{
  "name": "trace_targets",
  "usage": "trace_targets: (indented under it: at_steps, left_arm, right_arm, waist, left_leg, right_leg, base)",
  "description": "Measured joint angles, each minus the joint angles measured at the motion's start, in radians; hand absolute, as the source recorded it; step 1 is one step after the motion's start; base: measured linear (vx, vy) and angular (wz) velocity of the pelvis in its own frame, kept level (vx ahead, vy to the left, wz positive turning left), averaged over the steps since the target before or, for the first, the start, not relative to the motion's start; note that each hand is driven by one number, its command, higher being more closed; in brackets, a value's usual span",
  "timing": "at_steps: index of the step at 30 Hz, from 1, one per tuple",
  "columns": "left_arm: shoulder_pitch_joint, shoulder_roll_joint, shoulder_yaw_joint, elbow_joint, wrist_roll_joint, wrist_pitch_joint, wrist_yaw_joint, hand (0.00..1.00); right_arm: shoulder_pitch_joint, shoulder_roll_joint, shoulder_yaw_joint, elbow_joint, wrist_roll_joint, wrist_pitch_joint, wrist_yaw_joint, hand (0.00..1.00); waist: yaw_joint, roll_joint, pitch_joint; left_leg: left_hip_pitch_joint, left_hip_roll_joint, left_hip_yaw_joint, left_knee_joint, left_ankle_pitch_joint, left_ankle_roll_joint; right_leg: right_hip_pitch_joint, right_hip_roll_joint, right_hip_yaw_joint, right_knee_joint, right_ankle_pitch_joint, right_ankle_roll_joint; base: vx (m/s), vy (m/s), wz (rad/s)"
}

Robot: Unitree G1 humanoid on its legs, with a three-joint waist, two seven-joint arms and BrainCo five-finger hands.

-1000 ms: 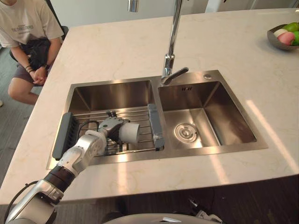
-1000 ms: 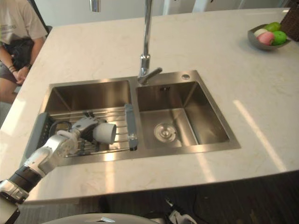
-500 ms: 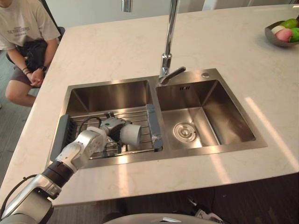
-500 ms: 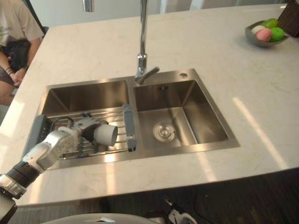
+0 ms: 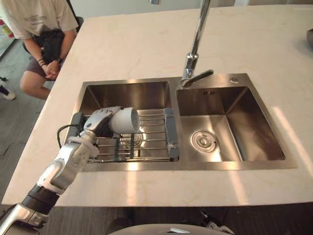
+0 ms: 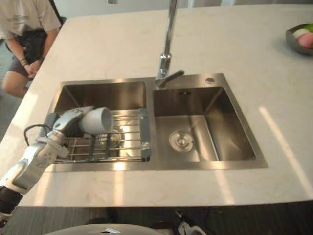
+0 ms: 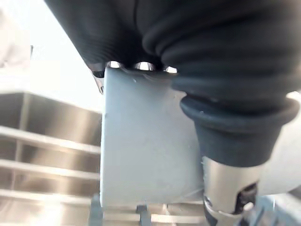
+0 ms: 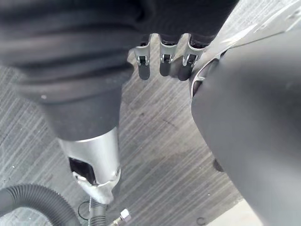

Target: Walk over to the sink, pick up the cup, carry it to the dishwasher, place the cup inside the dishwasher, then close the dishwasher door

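Looking down at a pale cream stone countertop [image 5: 137, 44] carrying a double stainless-steel sink [image 5: 127, 82]. Gripping a white cylindrical cup [image 5: 124, 120] in the left hand [image 5: 99, 121], fingers and thumb curling round its body, as seen close up in the left wrist view. Holding the cup on its side, open mouth pointing toward the sink's middle divider. Hovering it over the back part of a wire dish rack with grey end grips [image 5: 151, 142], which is spanning the front of the left basin. Rising behind the divider, at the sink's back rim, a tall chrome faucet [image 5: 194, 49]. Hanging the right hand [image 8: 162, 61] over grey wood-grain floor [image 8: 155, 141], fingers relaxed and straight, holding nothing. Sitting beyond the countertop's far left corner, a person in a light T-shirt [image 5: 41, 19]. Resting at the countertop's far right edge, a grey bowl of fruit [image 6: 299, 39].
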Motion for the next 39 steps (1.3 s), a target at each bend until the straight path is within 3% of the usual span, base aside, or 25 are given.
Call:
trace_targets:
  at_steps: [3, 8, 10, 16, 19, 21, 22, 23, 24, 25, 26, 29, 30, 31, 32, 33, 34, 35, 37, 38, 39]
  left_arm:
    - [0.035, -0.044, 0.122, -0.13, -0.073, -0.02, 0.05, 1.0]
    - [0.095, -0.129, 0.281, -0.194, -0.21, -0.071, 0.122, 1.0]
    - [0.14, -0.182, 0.356, -0.22, -0.322, -0.095, 0.131, 1.0]
    - [0.241, -0.295, 0.544, -0.22, -0.458, -0.11, 0.225, 1.0]
    - [0.303, -0.365, 0.615, -0.209, -0.469, -0.116, 0.245, 1.0]
    - [0.338, -0.406, 0.64, -0.209, -0.492, -0.123, 0.248, 1.0]
    - [0.361, -0.428, 0.653, -0.209, -0.499, -0.139, 0.247, 1.0]
    - [0.369, -0.439, 0.658, -0.201, -0.501, -0.145, 0.247, 1.0]
    - [0.383, -0.456, 0.669, -0.184, -0.512, -0.156, 0.247, 1.0]
    - [0.412, -0.465, 0.698, -0.183, -0.519, -0.176, 0.25, 1.0]
    - [0.423, -0.465, 0.714, -0.181, -0.519, -0.183, 0.255, 1.0]
    - [0.423, -0.473, 0.728, -0.186, -0.521, -0.261, 0.276, 1.0]
    - [0.423, -0.476, 0.698, -0.193, -0.525, -0.283, 0.275, 1.0]
    - [0.367, -0.47, 0.636, -0.184, -0.525, -0.284, 0.265, 1.0]
    - [0.333, -0.484, 0.62, -0.177, -0.525, -0.286, 0.255, 1.0]
    - [0.264, -0.502, 0.626, -0.171, -0.528, -0.285, 0.243, 1.0]
    - [0.209, -0.503, 0.605, -0.145, -0.533, -0.28, 0.235, 1.0]
    - [0.196, -0.501, 0.587, -0.139, -0.538, -0.276, 0.233, 1.0]
    - [0.214, -0.48, 0.525, -0.151, -0.539, -0.246, 0.223, 1.0]
    - [0.217, -0.476, 0.512, -0.161, -0.541, -0.24, 0.219, 1.0]
    - [0.218, -0.47, 0.48, -0.182, -0.548, -0.234, 0.199, 1.0]
  right_arm:
    - [0.004, 0.006, -0.034, 0.006, -0.002, 0.0, 0.002, 0.0]
    - [0.005, 0.005, -0.081, 0.035, -0.021, -0.002, 0.006, 0.0]
    - [0.009, 0.005, -0.104, 0.039, -0.04, -0.002, 0.012, 0.0]
    - [0.015, 0.005, -0.107, 0.039, -0.133, 0.003, 0.039, 0.0]
    - [0.028, -0.005, -0.103, 0.034, -0.147, 0.023, 0.04, 0.0]
    - [0.039, -0.018, -0.105, 0.031, -0.161, 0.022, 0.037, 0.0]
    - [0.051, -0.042, -0.107, 0.026, -0.168, 0.022, 0.037, 0.0]
    - [0.053, -0.047, -0.106, 0.021, -0.17, 0.024, 0.037, 0.0]
    - [0.066, -0.038, -0.105, 0.005, -0.17, 0.027, 0.04, 0.0]
    - [0.052, -0.026, -0.107, 0.009, -0.176, 0.026, 0.044, 0.0]
    - [0.045, -0.024, -0.106, 0.01, -0.176, 0.024, 0.045, 0.0]
    - [0.042, -0.031, -0.104, -0.005, -0.176, -0.001, 0.044, 0.0]
    - [0.045, -0.057, -0.099, -0.02, -0.175, -0.008, 0.044, 0.0]
    - [0.049, -0.086, -0.102, -0.039, -0.174, -0.016, 0.043, 0.0]
    - [0.037, -0.093, -0.105, -0.033, -0.174, -0.016, 0.044, 0.0]
    - [0.005, -0.081, -0.111, -0.021, -0.173, -0.018, 0.043, 0.0]
    - [0.005, -0.072, -0.104, -0.003, -0.168, -0.019, 0.039, 0.0]
    - [0.004, -0.072, -0.105, 0.003, -0.167, -0.011, 0.037, 0.0]
    - [0.046, -0.072, -0.098, -0.007, -0.17, -0.005, 0.022, 0.0]
    - [0.055, -0.069, -0.097, -0.007, -0.17, -0.004, 0.021, 0.0]
    - [0.079, -0.06, -0.097, -0.005, -0.17, -0.003, 0.016, 0.0]
  waist:
    - [0.03, 0.001, 0.0]
    - [0.073, 0.012, -0.001]
    - [0.098, 0.016, -0.001]
    - [0.147, 0.022, 0.0]
    - [0.155, 0.042, 0.009]
    - [0.179, 0.07, 0.022]
    - [0.19, 0.108, 0.029]
    - [0.195, 0.12, 0.037]
    - [0.196, 0.088, 0.037]
    - [0.211, 0.063, 0.031]
    - [0.218, 0.059, 0.032]
    - [0.217, 0.078, 0.018]
    - [0.207, 0.116, -0.005]
    - [0.175, 0.13, -0.01]
    - [0.15, 0.142, -0.013]
    - [0.118, 0.135, -0.014]
    - [0.103, 0.132, -0.005]
    - [0.107, 0.13, -0.003]
    - [0.114, 0.116, -0.002]
    - [0.11, 0.123, -0.012]
    - [0.104, 0.104, -0.03]
  left_leg:
    - [-0.017, -0.002, -0.036, 0.0, 0.013, -0.001]
    - [-0.043, -0.003, -0.087, -0.001, 0.033, 0.0]
    - [-0.056, -0.005, -0.11, 0.0, 0.044, 0.001]
    - [-0.089, -0.013, -0.172, 0.0, 0.074, 0.002]
    - [-0.12, -0.038, -0.225, 0.001, 0.139, 0.006]
    - [-0.12, -0.06, -0.225, 0.001, 0.177, 0.019]
    - [-0.121, -0.057, -0.211, 0.001, 0.138, 0.052]
    - [-0.125, -0.057, -0.163, 0.014, 0.095, 0.09]
    - [-0.171, -0.055, -0.004, 0.082, -0.082, 0.202]
    - [-0.222, -0.036, 0.122, 0.192, -0.083, 0.216]
    - [-0.239, -0.021, 0.173, 0.27, -0.086, 0.218]
    - [-0.221, 0.069, 0.29, 0.559, -0.152, 0.224]
    - [-0.221, 0.092, 0.329, 0.588, -0.15, 0.21]
    - [-0.268, 0.062, 0.369, 0.536, -0.086, 0.28]
    - [-0.276, 0.027, 0.332, 0.435, -0.033, 0.283]
    - [-0.248, -0.015, 0.315, 0.311, -0.016, 0.292]
    - [-0.191, 0.032, 0.411, 0.385, -0.104, 0.243]
    - [-0.161, 0.028, 0.424, 0.352, -0.084, 0.195]
    - [-0.079, -0.027, 0.447, 0.235, -0.055, 0.166]
    - [-0.064, -0.044, 0.434, 0.192, -0.041, 0.153]
    - [-0.036, -0.076, 0.389, 0.106, -0.032, 0.129]
  right_leg:
    - [-0.008, 0.0, -0.03, 0.031, -0.018, 0.001]
    - [-0.022, 0.003, -0.07, 0.077, -0.045, 0.009]
    - [-0.024, 0.006, -0.093, 0.09, -0.049, 0.009]
    - [-0.023, 0.011, -0.158, 0.126, -0.067, 0.012]
    - [-0.001, 0.006, -0.259, 0.19, -0.116, -0.001]
    - [0.017, 0.005, -0.301, 0.24, -0.155, -0.013]
    - [0.031, 0.013, -0.341, 0.282, -0.182, -0.015]
    - [0.043, 0.007, -0.363, 0.289, -0.185, -0.016]
    - [0.055, -0.016, -0.413, 0.251, -0.166, -0.031]
    - [0.036, -0.059, -0.464, 0.253, -0.152, -0.038]
    - [0.024, -0.071, -0.476, 0.255, -0.145, -0.039]
    - [-0.009, -0.121, -0.54, 0.306, -0.125, -0.03]
    - [-0.042, -0.124, -0.561, 0.394, -0.135, -0.046]
    - [-0.129, -0.157, -0.522, 0.489, -0.178, -0.135]
    - [-0.172, -0.108, -0.502, 0.449, -0.199, -0.156]
    - [-0.246, -0.02, -0.455, 0.268, -0.115, -0.18]
    - [-0.228, -0.042, -0.51, 0.285, -0.071, -0.13]
    - [-0.23, -0.065, -0.523, 0.322, -0.076, -0.139]
    - [-0.172, -0.106, -0.591, 0.379, -0.09, -0.147]
    - [-0.16, -0.116, -0.608, 0.385, -0.096, -0.147]
    - [-0.158, -0.144, -0.657, 0.386, -0.107, -0.126]
  base:
    - [-0.05, -0.039, 0.31]
    - [-0.09, -0.027, 0.31]
    - [-0.09, -0.009, 0.31]
    - [-0.07, -0.018, 0.41]
    - [-0.08, -0.022, 1.07]
    - [-0.18, 0.012, 1.16]
    - [-0.2, 0.015, 0.99]
    - [-0.19, 0.016, 1.43]
    - [-0.11, 0.041, 1.29]
    - [-0.12, 0.045, 1.13]
    - [-0.14, 0.041, 0.77]
    - [-0.1, 0.037, 0.76]
    - [-0.06, 0.109, 1.53]
    - [-0.1, 0.108, 1.93]
    - [-0.21, 0.081, 2.38]
    - [-0.24, -0.015, 2.33]
    - [-0.2, -0.033, 1.96]
    - [-0.12, 0.006, 1.19]
    - [-0.11, 0.067, 0.62]
    - [-0.21, 0.049, 0.87]
    - [-0.15, 0.034, 0.72]
